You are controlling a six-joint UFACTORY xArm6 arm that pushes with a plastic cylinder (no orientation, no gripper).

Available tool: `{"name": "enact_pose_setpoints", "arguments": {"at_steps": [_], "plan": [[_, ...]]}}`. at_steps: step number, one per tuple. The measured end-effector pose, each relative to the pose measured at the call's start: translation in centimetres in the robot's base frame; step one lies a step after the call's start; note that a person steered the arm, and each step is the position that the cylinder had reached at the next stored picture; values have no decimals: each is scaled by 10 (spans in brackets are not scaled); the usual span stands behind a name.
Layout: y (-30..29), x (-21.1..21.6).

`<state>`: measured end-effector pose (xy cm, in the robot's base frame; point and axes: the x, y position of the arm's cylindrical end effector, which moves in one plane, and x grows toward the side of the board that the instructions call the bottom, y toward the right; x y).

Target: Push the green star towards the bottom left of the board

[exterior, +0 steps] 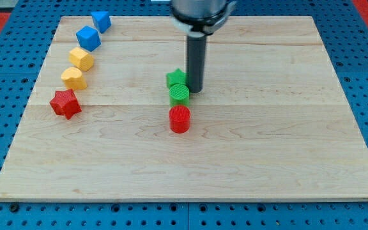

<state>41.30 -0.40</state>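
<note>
So the green star [176,78] sits a bit above the middle of the wooden worktop [267,140], slightly to the view's left of centre. My tip [195,91] is right at the star's right side, looks like it's touching or as good as touching, hard to call it exactly. The tool here is just a plain dark rod, so nothing opens or closes and it isn't holding anything.

Directly below the star, pretty much pressed against it, is a green cylinder [179,94], and my tip is just beside that one's upper right too. Just below that, a red cylinder [179,119], close to the green one, so the three make a short column.

Over on the view's left there's a curved line of blocks, well apart from the star: a red star [65,104] lowest, then a yellow heart-ish block [73,78], a yellow block [81,59], a blue block [88,38] and another blue block [101,21] up top.
</note>
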Motion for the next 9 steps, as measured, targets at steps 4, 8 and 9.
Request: {"name": "enact_pose_setpoints", "arguments": {"at_steps": [4,8,9], "plan": [[-44,-51],[-121,-3],[-129,31]]}}
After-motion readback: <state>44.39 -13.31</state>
